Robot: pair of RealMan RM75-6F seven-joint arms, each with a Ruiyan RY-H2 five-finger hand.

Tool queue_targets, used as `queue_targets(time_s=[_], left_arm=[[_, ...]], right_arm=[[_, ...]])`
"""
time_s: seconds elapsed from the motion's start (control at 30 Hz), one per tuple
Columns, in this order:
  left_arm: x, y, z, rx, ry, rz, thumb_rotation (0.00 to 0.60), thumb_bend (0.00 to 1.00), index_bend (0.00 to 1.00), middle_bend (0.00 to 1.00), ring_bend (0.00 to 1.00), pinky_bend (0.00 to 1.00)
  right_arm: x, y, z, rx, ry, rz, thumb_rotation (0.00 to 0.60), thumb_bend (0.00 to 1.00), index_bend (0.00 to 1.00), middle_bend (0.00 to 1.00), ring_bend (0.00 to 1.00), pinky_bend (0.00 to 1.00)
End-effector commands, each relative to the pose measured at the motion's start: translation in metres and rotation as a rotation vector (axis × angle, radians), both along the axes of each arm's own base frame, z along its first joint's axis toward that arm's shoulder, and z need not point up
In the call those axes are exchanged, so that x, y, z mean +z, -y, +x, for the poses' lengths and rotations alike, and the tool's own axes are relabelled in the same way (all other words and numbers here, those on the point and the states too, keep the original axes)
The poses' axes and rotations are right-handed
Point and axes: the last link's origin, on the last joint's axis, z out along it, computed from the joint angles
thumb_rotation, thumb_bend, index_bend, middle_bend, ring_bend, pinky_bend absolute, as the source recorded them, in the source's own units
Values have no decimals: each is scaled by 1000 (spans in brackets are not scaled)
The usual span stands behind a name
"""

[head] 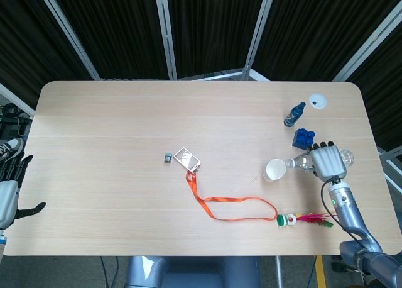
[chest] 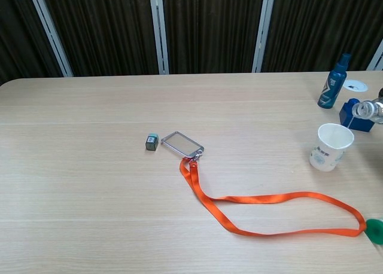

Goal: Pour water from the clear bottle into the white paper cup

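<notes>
Right hand (head: 328, 161) at the table's (head: 113, 143) right edge, fingers wrapped over a clear bottle (head: 302, 163) held on its side, neck toward the paper cup (head: 274, 170). Chest view: bottle mouth (chest: 362, 110) sits just above the cup's (chest: 331, 146) far rim; thin stream of water seems to run down into it. Cup upright, white with a faint bluish print; print not readable.

Left hand (head: 9, 186) off the table's left edge, fingers apart, holding nothing.

Around the cup: blue block (head: 303, 138) just behind the bottle; dark blue spray bottle (head: 294, 114) further back, upright, label too small to read; small white disc (head: 318, 101) beside it near the corner. In front of the cup, a green-and-white cap (head: 285, 221) and pink feathered thing (head: 315, 218), touching the end of an orange lanyard (head: 232, 206). Lanyard loops back to a clear badge holder (head: 187, 157) mid-table; small grey cube (head: 168, 157) just beside it. Nothing lies between bottle and cup.
</notes>
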Motion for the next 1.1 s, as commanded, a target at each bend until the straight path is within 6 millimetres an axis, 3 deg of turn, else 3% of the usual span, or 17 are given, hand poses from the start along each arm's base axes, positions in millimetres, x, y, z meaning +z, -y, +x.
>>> queue_targets(time_s=[0.03,1.1], left_arm=[[0,0,0,0,0,0,600,52,0,0,0,0],[0,0,0,1,-1,0,600,51,0,0,0,0]], right_arm=[[0,0,0,1,-4,-1,600,625,434,546,467,456],[0,0,0,17,-48,-8,600,627,434,553,469,459]])
